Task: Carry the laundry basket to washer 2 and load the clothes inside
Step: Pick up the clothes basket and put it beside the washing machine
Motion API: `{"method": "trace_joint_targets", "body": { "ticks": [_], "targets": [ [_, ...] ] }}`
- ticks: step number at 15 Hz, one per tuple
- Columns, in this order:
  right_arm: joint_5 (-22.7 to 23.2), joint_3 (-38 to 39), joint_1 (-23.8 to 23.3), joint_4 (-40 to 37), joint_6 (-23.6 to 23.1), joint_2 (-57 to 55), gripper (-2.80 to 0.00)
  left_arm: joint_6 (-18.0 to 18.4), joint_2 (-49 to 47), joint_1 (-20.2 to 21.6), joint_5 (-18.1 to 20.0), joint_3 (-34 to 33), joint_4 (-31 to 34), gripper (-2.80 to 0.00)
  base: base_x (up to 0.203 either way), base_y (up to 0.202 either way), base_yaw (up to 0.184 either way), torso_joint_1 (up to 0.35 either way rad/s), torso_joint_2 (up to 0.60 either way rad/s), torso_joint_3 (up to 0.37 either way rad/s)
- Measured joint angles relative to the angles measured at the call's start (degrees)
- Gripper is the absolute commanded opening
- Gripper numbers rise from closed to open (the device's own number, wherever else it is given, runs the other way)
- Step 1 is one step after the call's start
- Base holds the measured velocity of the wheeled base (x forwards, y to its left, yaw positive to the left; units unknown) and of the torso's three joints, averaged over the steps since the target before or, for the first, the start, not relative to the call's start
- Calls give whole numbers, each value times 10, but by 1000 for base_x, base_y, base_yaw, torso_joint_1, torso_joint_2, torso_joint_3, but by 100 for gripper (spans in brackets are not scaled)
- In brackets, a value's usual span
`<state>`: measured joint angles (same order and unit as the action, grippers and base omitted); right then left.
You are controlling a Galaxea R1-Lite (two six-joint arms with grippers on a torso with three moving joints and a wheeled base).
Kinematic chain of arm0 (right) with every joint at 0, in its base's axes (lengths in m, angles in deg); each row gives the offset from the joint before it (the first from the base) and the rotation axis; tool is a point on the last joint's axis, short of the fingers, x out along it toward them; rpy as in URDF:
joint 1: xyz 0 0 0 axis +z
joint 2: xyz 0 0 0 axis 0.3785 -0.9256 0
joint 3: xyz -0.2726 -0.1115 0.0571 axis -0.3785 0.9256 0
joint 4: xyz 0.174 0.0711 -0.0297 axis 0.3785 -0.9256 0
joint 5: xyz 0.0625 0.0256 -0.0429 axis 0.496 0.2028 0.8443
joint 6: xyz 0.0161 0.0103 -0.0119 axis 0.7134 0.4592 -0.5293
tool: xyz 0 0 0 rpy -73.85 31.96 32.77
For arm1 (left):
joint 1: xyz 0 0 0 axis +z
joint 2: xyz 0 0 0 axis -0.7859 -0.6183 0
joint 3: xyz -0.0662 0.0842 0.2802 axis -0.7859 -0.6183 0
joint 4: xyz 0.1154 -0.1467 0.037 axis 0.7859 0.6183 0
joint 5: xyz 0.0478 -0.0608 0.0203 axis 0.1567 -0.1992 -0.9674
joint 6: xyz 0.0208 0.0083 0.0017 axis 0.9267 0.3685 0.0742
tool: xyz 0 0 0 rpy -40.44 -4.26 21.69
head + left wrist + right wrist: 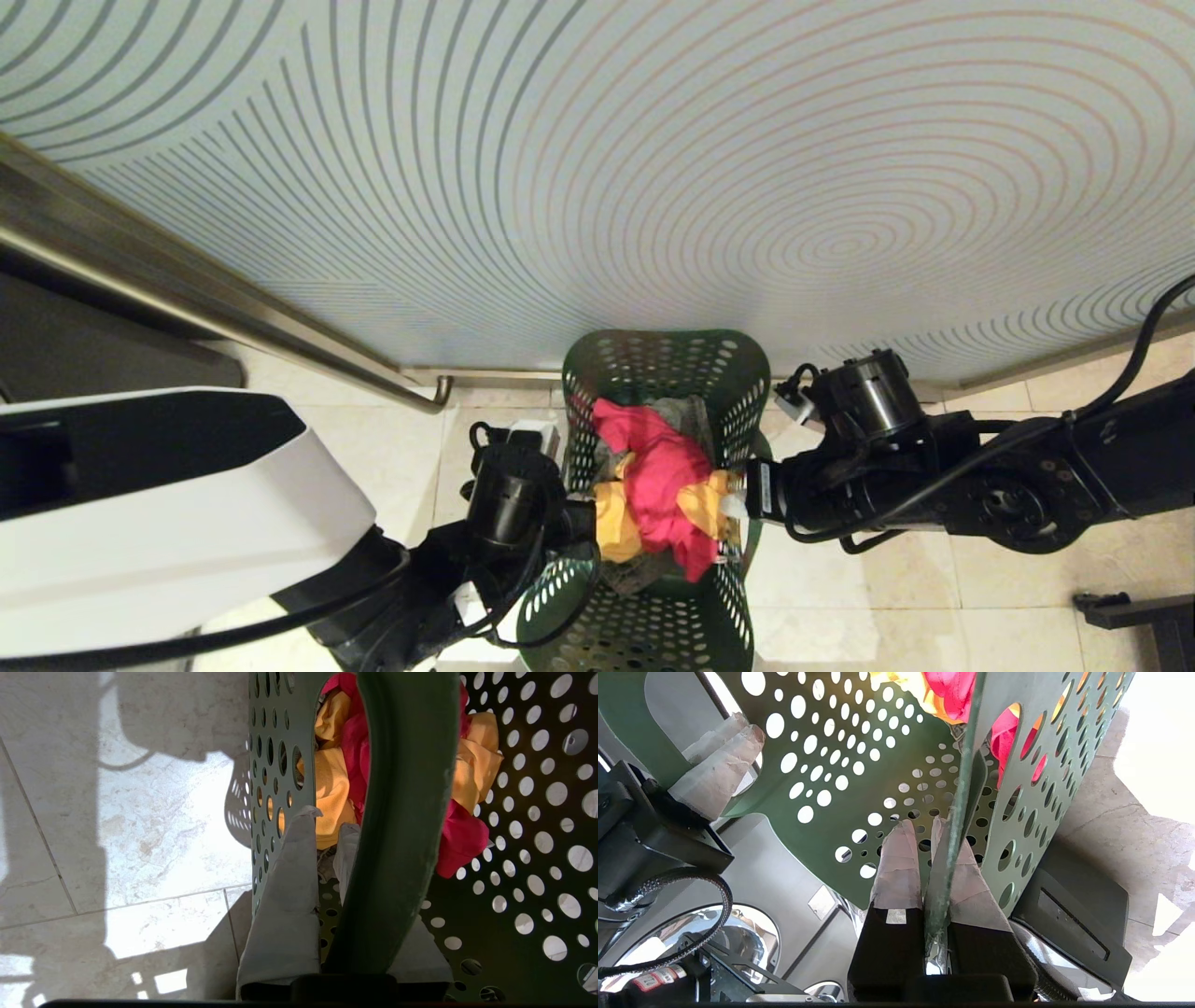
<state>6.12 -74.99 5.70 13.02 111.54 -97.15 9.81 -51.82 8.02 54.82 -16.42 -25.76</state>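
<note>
The frosted glass wall [597, 168] with its ring pattern fills the upper head view, a metal rail [215, 299] running along its left part, and pale floor tiles [934, 607] lie below. Washer 2 is not identifiable in any view.

The laundry basket [667, 369] sits centrally between both arms, close before the glass wall. Whether its base touches the floor cannot be told. It contains a red garment [658, 476] lying over a yellow garment [616, 527].

The left gripper [327, 835] is clamped narrow on the basket's left rim, one finger outside the wall and one inside. The right gripper [931, 835] is likewise pinched narrow on the opposite rim (the thin wall edge runs between its taped fingers [899, 858]).

Hazards, as judged from this state:
- Each grip bears only on a thin plastic edge; uneven arm travel could twist the basket and slip one rim free.
- A tilt would spill the loosely piled garments.
- The glass wall is near; forward base motion risks contact.
</note>
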Motion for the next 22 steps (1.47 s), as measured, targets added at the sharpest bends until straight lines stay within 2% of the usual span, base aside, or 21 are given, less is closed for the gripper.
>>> {"method": "trace_joint_targets", "body": {
  "ticks": [5, 22],
  "targets": [
    [0, 1, 0, 0, 1, 1, -280, 0, 2, -5, 0, -7, 1, -280, 0, 0, 0, 1, 3, 54],
    [0, 14, 3, 1, 1, 25, -280, 1, 14, -27, 0, -20, 3, -280, 0, 0, 0, 3, 2, 198]
  ]
}}
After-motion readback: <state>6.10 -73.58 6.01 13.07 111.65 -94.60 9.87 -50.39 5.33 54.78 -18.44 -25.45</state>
